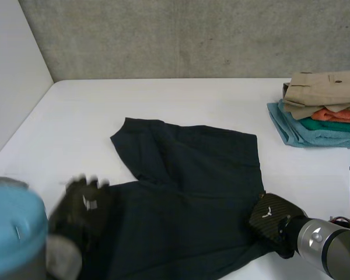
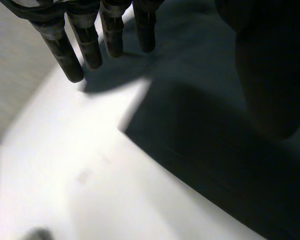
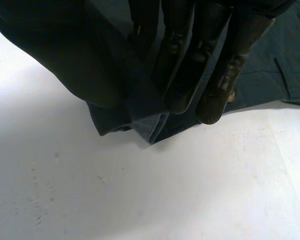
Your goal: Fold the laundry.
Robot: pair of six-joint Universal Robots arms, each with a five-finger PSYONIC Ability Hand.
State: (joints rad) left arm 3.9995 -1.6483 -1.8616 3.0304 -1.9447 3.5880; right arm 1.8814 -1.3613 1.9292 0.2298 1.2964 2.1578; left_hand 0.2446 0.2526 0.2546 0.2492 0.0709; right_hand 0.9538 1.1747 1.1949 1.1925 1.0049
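Across the counter's (image 1: 181,96) near half lies the dark garment (image 1: 192,186), spread flat, matte and softly creased, with one sleeve reaching toward the far-left corner. Right hand (image 1: 274,219): at the garment's right edge, fingers (image 3: 182,75) and thumb pinching a doubled fold of cloth. Left hand (image 1: 81,207): at the garment's left edge, fingers (image 2: 90,45) straight and holding nothing; the cloth lies on its thumb side. Folded stack (image 1: 324,111), khaki over orange, green and teal: far-right corner.
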